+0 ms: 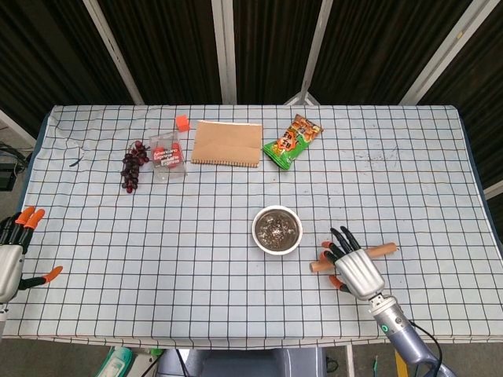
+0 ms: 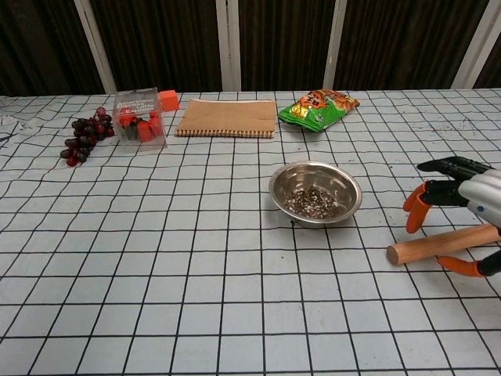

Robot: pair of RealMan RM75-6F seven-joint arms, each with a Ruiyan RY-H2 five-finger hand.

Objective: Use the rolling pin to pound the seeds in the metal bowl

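Note:
A metal bowl with dark seeds in it stands near the middle of the checked tablecloth. To its right lies a wooden rolling pin, flat on the cloth. My right hand hovers over the middle of the pin with fingers spread, two orange-tipped fingers on its far side and the thumb on its near side, not closed around it. My left hand stays at the table's left edge, fingers apart, holding nothing; the chest view does not show it.
Along the back stand a green snack bag, a brown notebook, a clear box of orange pieces, an orange cube and dark grapes.

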